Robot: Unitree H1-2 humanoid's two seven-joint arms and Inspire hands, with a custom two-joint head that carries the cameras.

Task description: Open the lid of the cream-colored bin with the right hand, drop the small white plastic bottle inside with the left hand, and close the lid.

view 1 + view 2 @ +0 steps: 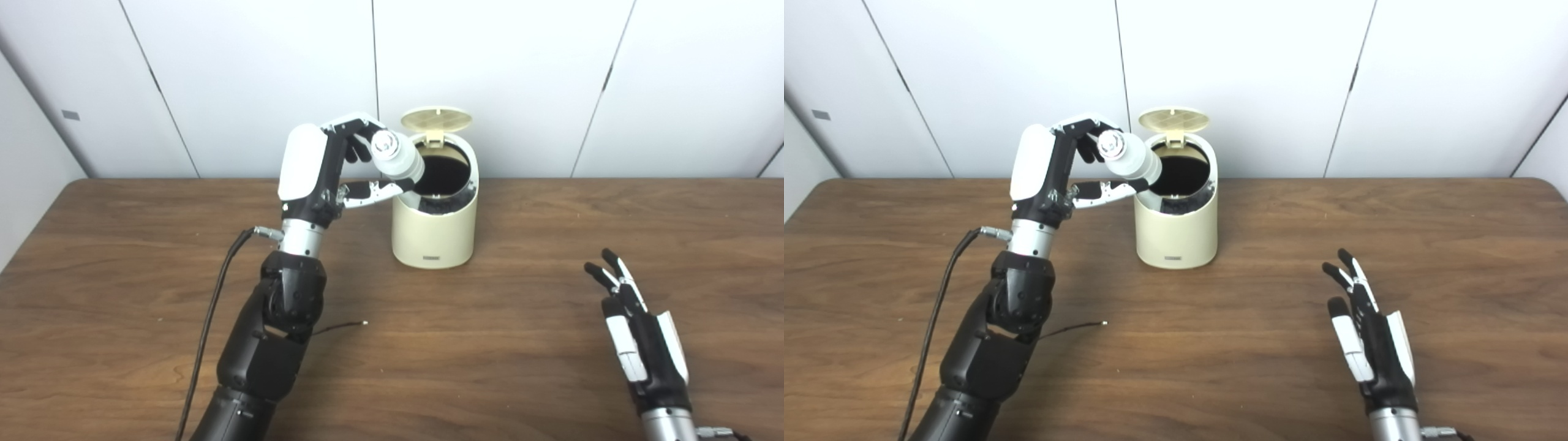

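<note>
bottle (398, 158) tip hidden inside open bin (433, 236).

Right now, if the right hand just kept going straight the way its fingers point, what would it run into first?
Probably nothing. The right hand points away across bare table, well right of the bin; that path looks free to the wall, though depth is uncertain.

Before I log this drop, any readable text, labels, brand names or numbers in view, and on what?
No text can be read in either view.
Cream-colored bin: a small plate low on its front wall, too small and blurred to read.
Small white plastic bottle, held in the left hand at the bin's open mouth: no label or print visible.
Back wall: a small grey rectangle, no text legible.
</note>
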